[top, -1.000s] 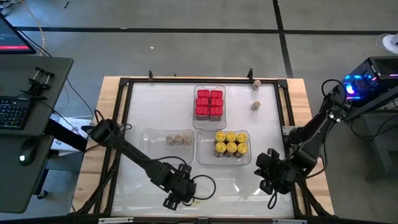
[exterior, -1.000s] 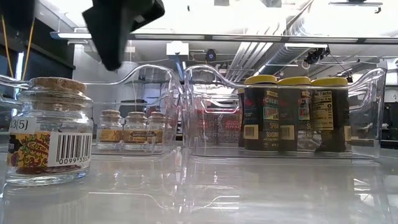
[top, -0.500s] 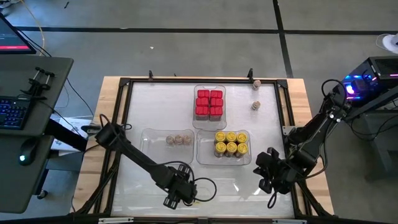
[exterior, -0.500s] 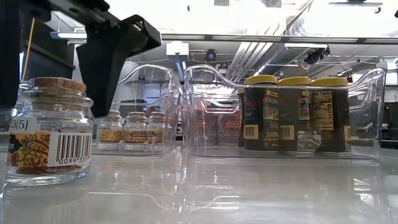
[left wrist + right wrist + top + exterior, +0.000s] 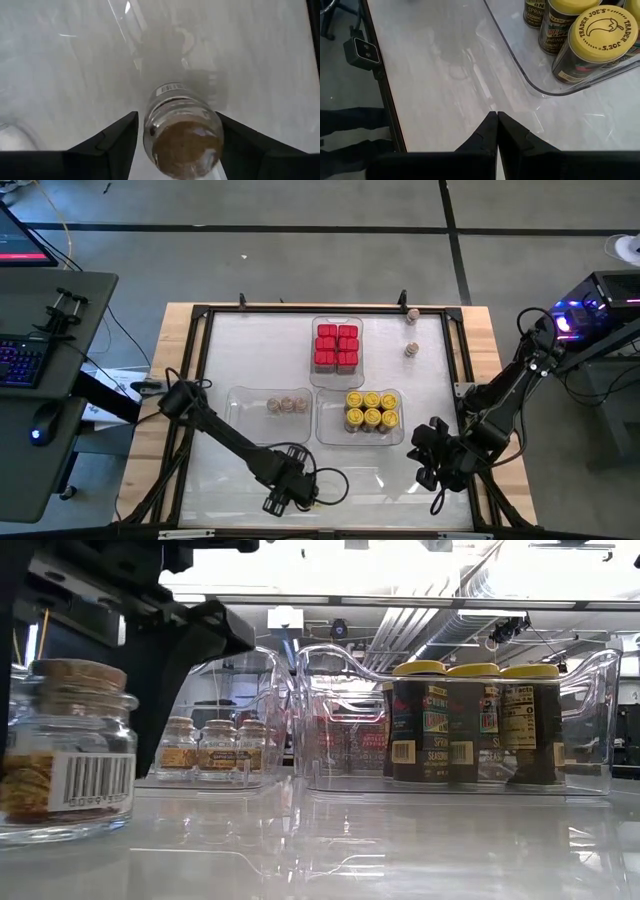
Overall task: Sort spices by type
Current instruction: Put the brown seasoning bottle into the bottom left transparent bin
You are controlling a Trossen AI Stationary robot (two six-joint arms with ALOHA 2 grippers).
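Observation:
A small cork-topped glass jar of tan spice (image 5: 182, 132) stands upright on its base on the table near the near edge, also in the low view (image 5: 65, 755). My left gripper (image 5: 177, 125) is open and reaches down over it, one finger on either side (image 5: 288, 488). Three more tan jars (image 5: 287, 404) stand in the left clear tray. Red boxes (image 5: 337, 345) fill the far tray and yellow-lidded jars (image 5: 370, 412) the right one. Two loose tan jars (image 5: 411, 349) stand near the far right corner. My right gripper (image 5: 496, 120) is shut and hovers over bare table (image 5: 435, 470). My left gripper comes at the jar from above, pointing down, with the jar's body between its two fingers. One finger (image 5: 240, 137) lies against the jar's glass side (image 5: 217, 125). The other finger (image 5: 117, 132) stands a small gap away. The jar rests upright on the table.
The clear tray of tan jars (image 5: 235, 710) and the clear tray of yellow-lidded jars (image 5: 590, 720) stand just beyond the jar. A black frame (image 5: 190, 400) runs around the white table top. Bare table lies between the two grippers along the near edge.
My left gripper has come down over the cork-topped jar, and its fingers now stand on either side of it. The jar has slid a little toward the table's left and near edge and has turned about on its base, its barcode label swinging round.

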